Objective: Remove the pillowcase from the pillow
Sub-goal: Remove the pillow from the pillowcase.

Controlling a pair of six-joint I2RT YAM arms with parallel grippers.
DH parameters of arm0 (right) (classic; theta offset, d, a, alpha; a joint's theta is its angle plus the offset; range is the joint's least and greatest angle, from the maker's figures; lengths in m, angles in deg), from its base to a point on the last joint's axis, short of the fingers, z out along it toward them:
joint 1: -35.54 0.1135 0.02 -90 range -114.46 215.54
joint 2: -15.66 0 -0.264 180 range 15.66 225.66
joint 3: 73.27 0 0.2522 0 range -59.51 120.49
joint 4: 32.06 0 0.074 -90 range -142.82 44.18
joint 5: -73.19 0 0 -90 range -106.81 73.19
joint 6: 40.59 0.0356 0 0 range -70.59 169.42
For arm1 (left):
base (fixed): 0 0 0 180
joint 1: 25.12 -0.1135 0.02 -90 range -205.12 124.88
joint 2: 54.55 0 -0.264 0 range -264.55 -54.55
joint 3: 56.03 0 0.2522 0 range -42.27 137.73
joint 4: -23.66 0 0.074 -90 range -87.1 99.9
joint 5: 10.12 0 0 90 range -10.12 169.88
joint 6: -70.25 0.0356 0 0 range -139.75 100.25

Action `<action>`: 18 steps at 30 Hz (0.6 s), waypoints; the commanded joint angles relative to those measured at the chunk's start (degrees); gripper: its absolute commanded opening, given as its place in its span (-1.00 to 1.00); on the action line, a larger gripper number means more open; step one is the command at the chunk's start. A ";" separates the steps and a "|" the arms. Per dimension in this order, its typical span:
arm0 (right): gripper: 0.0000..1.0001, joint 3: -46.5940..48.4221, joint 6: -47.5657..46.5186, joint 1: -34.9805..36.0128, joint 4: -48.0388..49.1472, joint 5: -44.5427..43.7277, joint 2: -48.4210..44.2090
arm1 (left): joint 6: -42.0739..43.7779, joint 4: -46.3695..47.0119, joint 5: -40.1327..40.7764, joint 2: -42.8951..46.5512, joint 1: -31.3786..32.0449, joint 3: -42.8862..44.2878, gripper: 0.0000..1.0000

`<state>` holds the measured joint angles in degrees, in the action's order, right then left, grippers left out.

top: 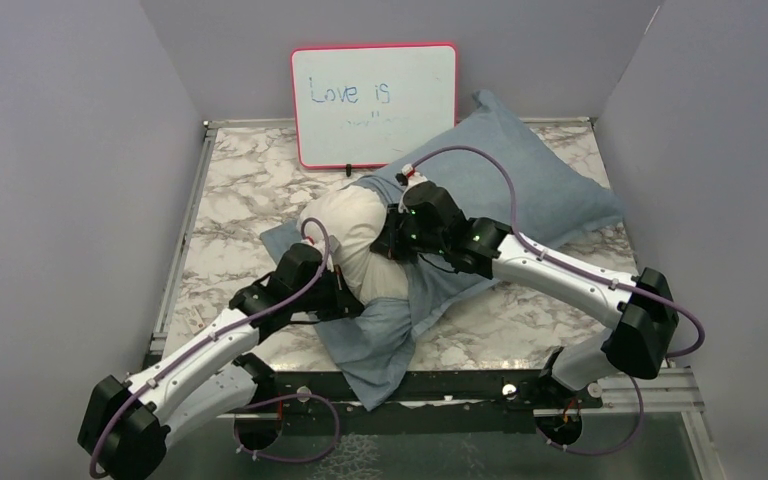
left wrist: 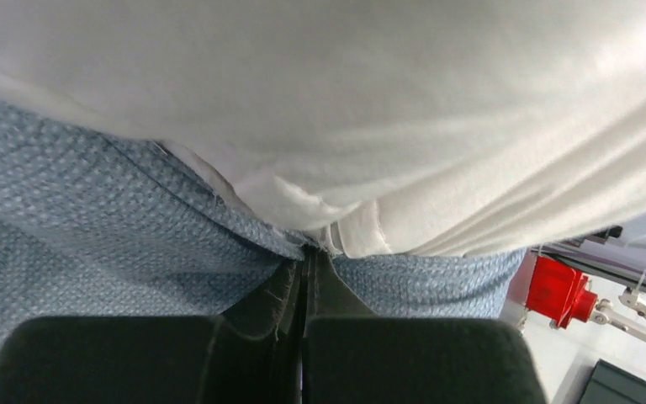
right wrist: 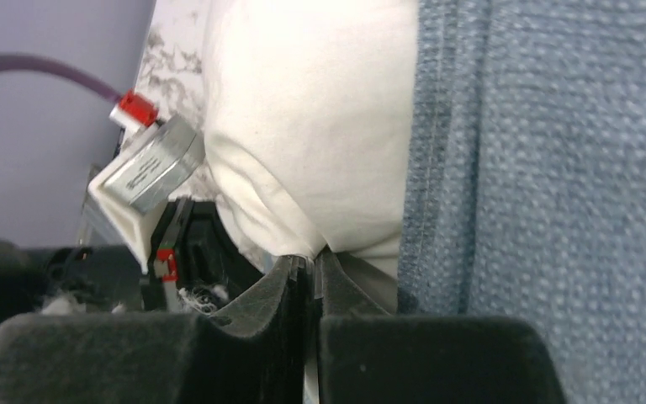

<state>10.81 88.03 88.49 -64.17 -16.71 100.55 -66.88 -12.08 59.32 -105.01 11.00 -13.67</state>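
Top external view: the pillowcase point(top: 530, 185) is recorded lying across the marble table point(top: 245, 190), with the white pillow point(top: 355, 230) partly exposed between the two sets of fingers. The left fingers point(left wrist: 304, 282) are found closed, pinched on the pillowcase hem directly at their tips; the pillow bulges just above them. The right fingers point(right wrist: 309, 278) are found closed on a fold of the pillow, with the pillowcase edge just to their right. A whiteboard point(top: 373, 105) is noted upright beyond the fingers.
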 commanded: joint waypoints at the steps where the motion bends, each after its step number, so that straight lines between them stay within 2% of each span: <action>1: -0.99 5.63 4.38 -0.58 17.70 -15.10 -1.63 | -1.51 -5.19 -3.01 2.21 3.35 -3.51 -1.00; 6: -0.99 5.89 5.39 -0.66 23.06 -17.90 -2.42 | -4.29 -5.31 -5.58 9.44 3.97 -7.43 -1.00; 9: -0.99 5.78 4.44 -0.66 24.04 -16.62 -1.95 | -5.21 -5.91 -6.75 12.53 4.27 -7.95 -1.00; 12: -0.99 7.67 1.51 -0.57 17.92 -11.53 -0.66 | -5.66 -6.12 -5.45 13.59 4.30 -7.10 -1.00; 16: -0.99 3.69 3.46 0.26 13.08 -7.66 -2.06 | -6.31 -5.69 1.24 11.96 4.31 -3.12 -1.00; 18: -0.99 1.81 1.94 1.06 11.97 -4.46 -3.10 | -6.69 -4.90 5.36 11.43 4.29 -0.69 -0.73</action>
<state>12.49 89.97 89.08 -60.98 -23.85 100.50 -72.30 -11.27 63.06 -92.26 13.38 -18.39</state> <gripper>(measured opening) 0.044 0.019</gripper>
